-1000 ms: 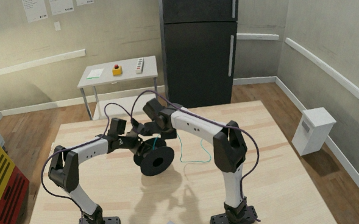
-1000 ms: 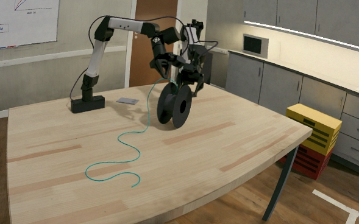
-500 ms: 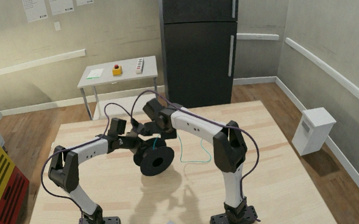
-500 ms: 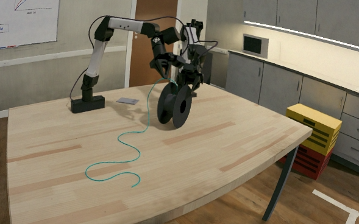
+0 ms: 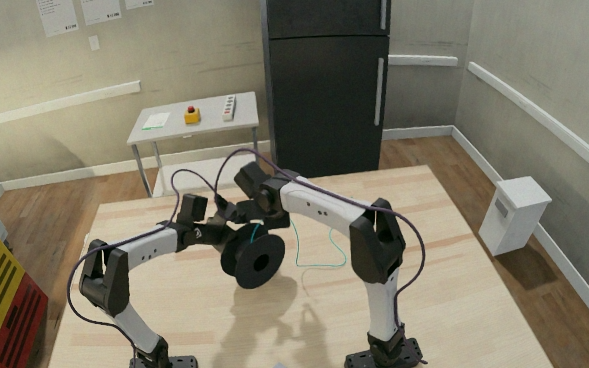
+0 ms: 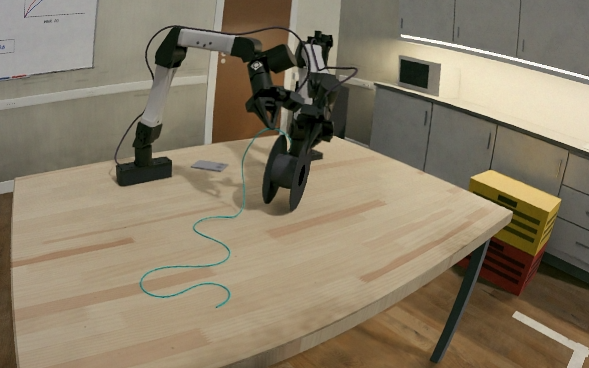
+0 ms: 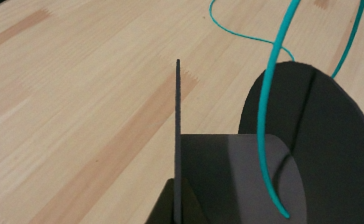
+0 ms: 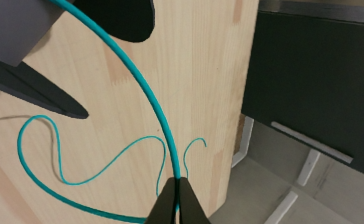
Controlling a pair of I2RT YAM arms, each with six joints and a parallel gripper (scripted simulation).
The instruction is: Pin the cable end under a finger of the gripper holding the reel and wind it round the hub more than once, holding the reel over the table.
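The black reel (image 5: 273,250) (image 6: 284,171) (image 7: 328,125) (image 8: 13,25) stands on its flange rims, apparently touching the table. My left gripper (image 7: 177,188) is shut on one flange, a finger on each side of it. The teal cable (image 5: 297,250) (image 6: 243,185) (image 7: 264,100) (image 8: 155,102) comes down beside the hub between the flanges; in the left wrist view its tip shows near the hub, apart from the visible fingers. My right gripper (image 6: 271,126) (image 8: 177,187) is shut on the cable above the reel. I see no turn round the hub.
The cable's remainder lies in loose bends on the wooden table (image 5: 177,310) (image 6: 317,280). Both wrists are close together above the reel. A flat grey card (image 6: 209,165) lies near the right arm's base (image 6: 144,171).
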